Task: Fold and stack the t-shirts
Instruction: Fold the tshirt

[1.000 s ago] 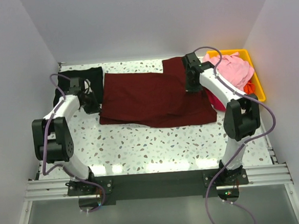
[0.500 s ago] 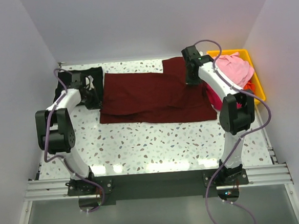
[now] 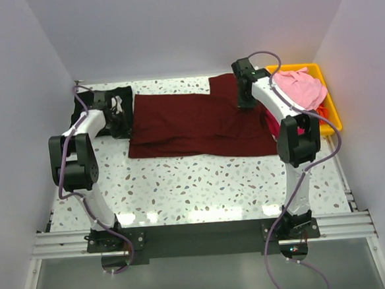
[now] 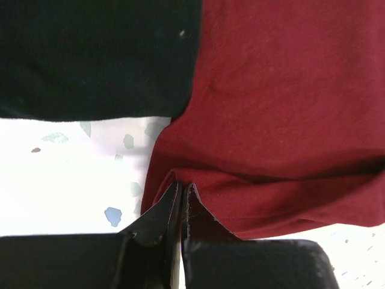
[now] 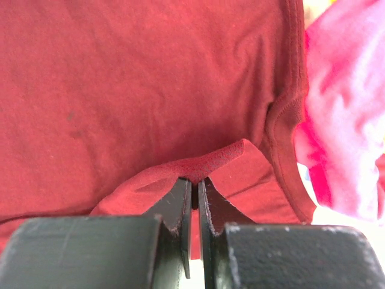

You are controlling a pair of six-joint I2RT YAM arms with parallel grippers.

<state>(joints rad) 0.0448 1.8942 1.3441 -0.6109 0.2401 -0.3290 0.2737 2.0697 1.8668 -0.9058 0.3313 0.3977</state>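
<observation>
The large dark maroon t-shirt (image 3: 197, 123) lies folded across the back of the table. My left gripper (image 3: 121, 123) is shut on its left edge (image 4: 180, 183). My right gripper (image 3: 245, 101) is shut on a fold of the maroon cloth (image 5: 195, 179) near a sleeve. A black t-shirt (image 3: 103, 101) lies flat at the back left, touching the maroon one (image 4: 277, 90) in the left wrist view, where it fills the top left (image 4: 96, 54). A light pink t-shirt (image 3: 301, 89) is heaped on the yellow bin, with magenta cloth (image 3: 277, 128) below it and a bit of orange (image 3: 321, 112).
The yellow plastic bin (image 3: 328, 105) stands at the back right against the wall. White walls close in the left, back and right sides. The speckled table (image 3: 202, 183) lies bare between the maroon shirt and the arm bases.
Both grippers have moved toward the back of the table, pulling the maroon shirt's front edge back with them. The shirt now covers less depth.
</observation>
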